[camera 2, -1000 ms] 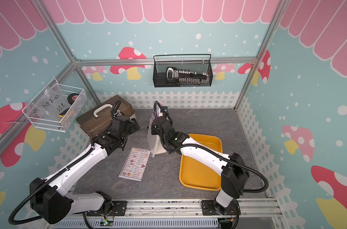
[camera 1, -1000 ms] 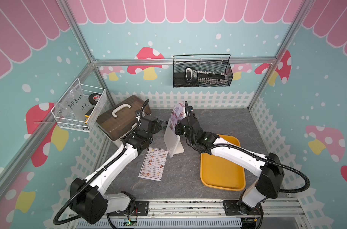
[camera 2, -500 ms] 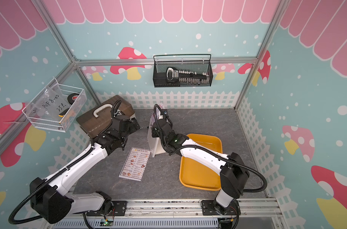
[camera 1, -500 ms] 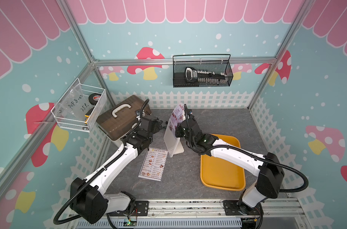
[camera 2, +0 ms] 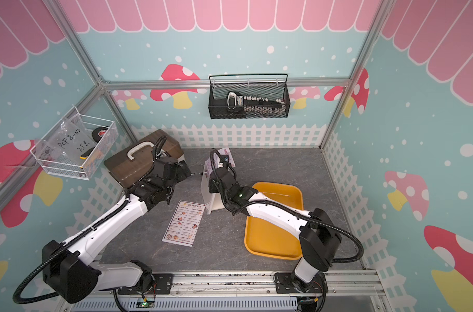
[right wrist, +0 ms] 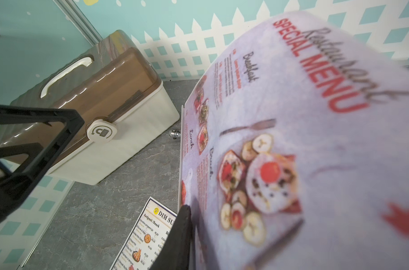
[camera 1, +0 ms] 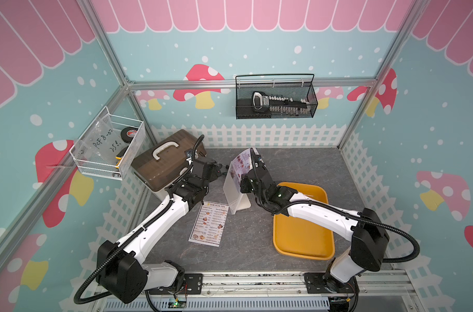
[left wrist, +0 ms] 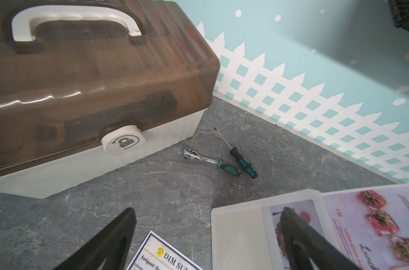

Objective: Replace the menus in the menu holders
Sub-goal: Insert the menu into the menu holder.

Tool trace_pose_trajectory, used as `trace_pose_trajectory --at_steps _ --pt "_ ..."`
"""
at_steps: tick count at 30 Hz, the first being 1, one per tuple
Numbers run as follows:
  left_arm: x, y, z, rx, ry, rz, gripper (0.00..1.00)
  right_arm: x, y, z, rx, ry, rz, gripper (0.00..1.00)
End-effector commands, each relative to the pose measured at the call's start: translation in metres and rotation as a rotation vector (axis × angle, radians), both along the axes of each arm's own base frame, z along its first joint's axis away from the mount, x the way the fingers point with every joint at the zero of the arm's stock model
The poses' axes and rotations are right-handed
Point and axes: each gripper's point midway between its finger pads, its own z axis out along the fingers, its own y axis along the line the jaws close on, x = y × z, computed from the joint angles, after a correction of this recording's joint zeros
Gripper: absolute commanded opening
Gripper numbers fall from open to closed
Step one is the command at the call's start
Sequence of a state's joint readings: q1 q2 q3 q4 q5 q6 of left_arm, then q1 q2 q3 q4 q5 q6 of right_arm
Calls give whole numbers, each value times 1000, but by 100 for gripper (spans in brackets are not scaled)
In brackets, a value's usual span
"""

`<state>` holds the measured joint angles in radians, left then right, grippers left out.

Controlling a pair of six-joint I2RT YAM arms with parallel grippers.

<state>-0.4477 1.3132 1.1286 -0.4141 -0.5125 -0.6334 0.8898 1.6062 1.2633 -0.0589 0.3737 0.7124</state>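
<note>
- The left arm is mounted at the near left corner of the surface. It stretches diagonally toward the far middle.
- The left hand hangs above the surface and points across toward the right arm's side. Its fingers are spread wide.
- The right arm is mounted at the near right corner, with its white forearm angled toward the middle.
- The right hand faces the left hand, close to it but apart.
- One right finger shows in the right wrist view and the other is hidden. Whether this hand is gripping cannot be told.
</note>
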Motion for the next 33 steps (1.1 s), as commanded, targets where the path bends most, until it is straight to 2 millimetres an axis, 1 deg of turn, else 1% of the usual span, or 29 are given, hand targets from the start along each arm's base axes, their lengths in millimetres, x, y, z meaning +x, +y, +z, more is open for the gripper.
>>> trace_pose_trajectory --at_steps 1,3,6,13,17,19,21,25,29,33 --pt "3 1 8 17 -13 13 97 -1 -12 28 14 -56 -14 26" --pt "3 0 8 16 -14 9 97 0 -15 36 5 -75 -9 31" --pt "4 0 9 15 -16 9 97 1 -15 42 9 -83 0 33" --pt "6 -2 10 22 -16 7 97 4 -20 45 17 -88 -1 35" --pt "6 -3 10 23 -16 6 97 4 -17 52 41 -111 32 26" --pt "7 -4 9 24 -14 7 97 2 -10 51 45 -107 72 22" --pt "7 -4 9 26 -14 8 97 1 -3 46 47 -91 105 16" --pt "6 -3 9 27 -15 9 97 0 0 33 33 -61 116 13" --pt "5 -2 10 32 -17 12 97 0 -3 29 10 -59 113 10" --pt "4 -1 9 33 -16 15 97 -3 5 24 -2 -41 159 6"
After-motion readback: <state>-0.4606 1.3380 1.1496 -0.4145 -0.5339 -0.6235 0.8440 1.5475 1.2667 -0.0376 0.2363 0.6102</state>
